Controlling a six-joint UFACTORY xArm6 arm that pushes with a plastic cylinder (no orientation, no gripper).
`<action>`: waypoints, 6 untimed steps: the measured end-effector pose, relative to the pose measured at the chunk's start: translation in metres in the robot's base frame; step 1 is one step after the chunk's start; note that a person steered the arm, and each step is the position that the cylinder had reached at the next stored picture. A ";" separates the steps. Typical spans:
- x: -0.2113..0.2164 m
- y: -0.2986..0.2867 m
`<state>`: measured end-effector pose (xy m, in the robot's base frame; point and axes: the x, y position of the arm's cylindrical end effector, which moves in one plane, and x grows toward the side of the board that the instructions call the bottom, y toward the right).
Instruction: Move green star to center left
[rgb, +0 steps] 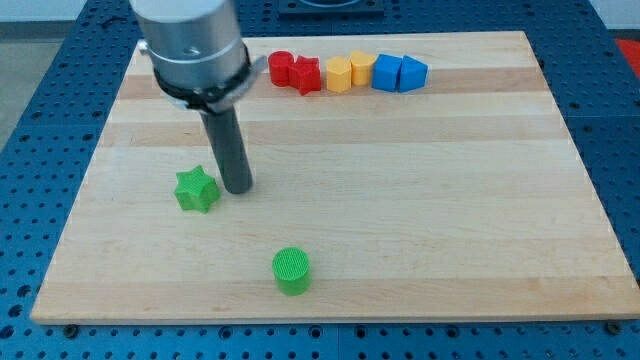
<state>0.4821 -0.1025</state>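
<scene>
The green star (197, 189) lies on the wooden board (420, 200) at the view's left, a little below mid-height. My tip (238, 189) stands just to the star's right, close to it; I cannot tell whether they touch. The dark rod rises from there to the arm's grey body at the view's top left.
A green cylinder (292, 271) sits near the view's bottom, right of the star. Along the top edge runs a row: red cylinder (281, 68), red star (306, 74), yellow hexagonal block (339, 74), yellow block (362, 67), blue block (387, 72), blue block (412, 73).
</scene>
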 end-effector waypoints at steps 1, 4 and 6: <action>0.028 -0.002; -0.057 -0.068; -0.019 -0.076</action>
<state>0.4628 -0.1788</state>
